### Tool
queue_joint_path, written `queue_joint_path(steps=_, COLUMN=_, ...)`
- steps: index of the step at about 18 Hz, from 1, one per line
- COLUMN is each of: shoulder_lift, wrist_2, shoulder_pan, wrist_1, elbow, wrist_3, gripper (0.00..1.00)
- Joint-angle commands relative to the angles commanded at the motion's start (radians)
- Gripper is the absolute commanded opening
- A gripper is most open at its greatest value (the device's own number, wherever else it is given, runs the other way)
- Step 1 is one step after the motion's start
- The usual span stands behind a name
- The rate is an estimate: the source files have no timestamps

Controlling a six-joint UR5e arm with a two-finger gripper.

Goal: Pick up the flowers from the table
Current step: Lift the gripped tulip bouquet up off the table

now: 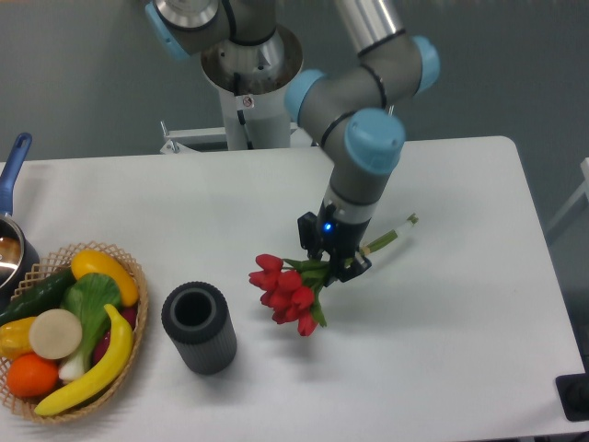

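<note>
The flowers (287,292), a bunch of red tulips with green leaves and a long green stem, hang just above the white table (442,304), with the blooms to the lower left and the stem end (398,230) to the upper right. My gripper (331,264) is shut on the stems just behind the blooms. The arm's blue-capped wrist rises above it. The fingertips are largely visible above the leaves.
A dark grey ribbed cylinder vase (199,327) stands upright left of the flowers. A wicker basket (69,336) of fruit and vegetables sits at the front left. A pot with a blue handle (13,166) is at the left edge. The robot base (250,87) stands behind the table.
</note>
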Motion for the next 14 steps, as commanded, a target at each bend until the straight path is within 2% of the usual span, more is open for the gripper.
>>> queue_joint_path(steps=3, shoulder_lift=0.031, wrist_2=-0.169, shoulder_pan=0.067, wrist_1=0.000, elbow=0.018, wrist_3=0.000, gripper=0.40)
queue_joint_path(steps=7, shoulder_lift=0.032, wrist_2=-0.348, shoulder_pan=0.124, wrist_1=-0.002, elbow=0.055, wrist_3=-0.012, gripper=0.40)
queue_joint_path(steps=10, shoulder_lift=0.038, wrist_2=-0.407, shoulder_pan=0.144, wrist_1=-0.002, elbow=0.066, wrist_3=-0.026, gripper=0.40)
queue_joint_path(steps=14, shoulder_lift=0.045, wrist_2=-0.477, shoulder_pan=0.183, wrist_1=-0.002, elbow=0.101, wrist_3=-0.121, gripper=0.40)
